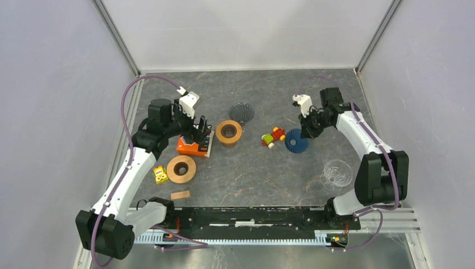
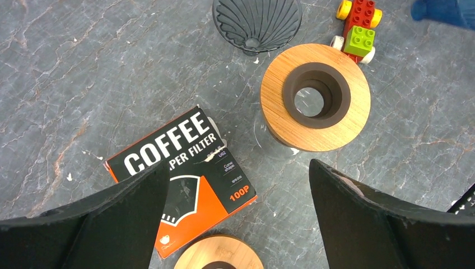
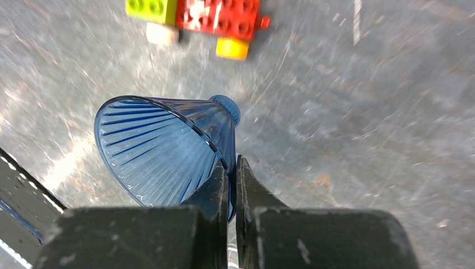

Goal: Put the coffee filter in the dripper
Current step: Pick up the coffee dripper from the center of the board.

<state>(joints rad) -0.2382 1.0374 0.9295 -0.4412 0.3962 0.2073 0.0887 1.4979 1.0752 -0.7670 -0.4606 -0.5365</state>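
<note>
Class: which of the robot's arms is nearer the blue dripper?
Right. On the right arm the jaws are shut on the rim of the blue dripper; on the left arm they stand open over the filter box, far from it.

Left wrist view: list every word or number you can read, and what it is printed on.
"COFFEE": filter box, black face.
"PER FILTER": same box, start of the line covered.
"100P": same box, black face.
Small white print on the box: "V02", "Cone shape"; the rest too small to read.
</note>
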